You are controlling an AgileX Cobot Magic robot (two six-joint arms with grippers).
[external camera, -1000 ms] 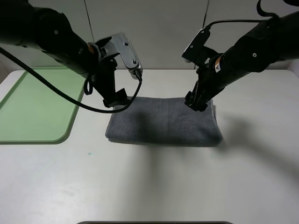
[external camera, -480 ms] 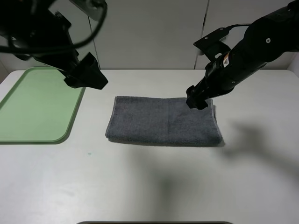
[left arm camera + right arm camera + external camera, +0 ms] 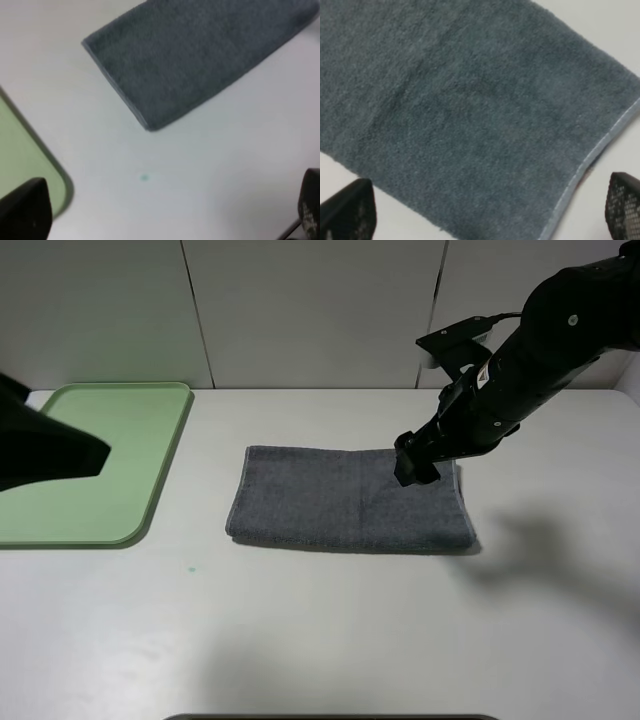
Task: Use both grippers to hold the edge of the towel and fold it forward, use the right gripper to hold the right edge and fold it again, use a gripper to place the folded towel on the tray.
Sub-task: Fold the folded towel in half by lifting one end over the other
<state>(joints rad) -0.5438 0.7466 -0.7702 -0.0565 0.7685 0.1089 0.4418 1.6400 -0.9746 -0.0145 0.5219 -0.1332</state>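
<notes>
Towel [image 3: 350, 502] count one, tray [image 3: 140, 440] count one, left fingers [image 3: 25, 210] apart, right fingers [image 3: 347, 210] apart

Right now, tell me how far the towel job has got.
Done: the first fold looks finished; the grey terry towel lies doubled as a long strip on the white table. In hand: the right gripper hovers open over the towel's right end, gripping nothing; the left gripper hangs open near the flat green tray. Left: the second fold from the right edge, then placing the towel on the tray.
</notes>
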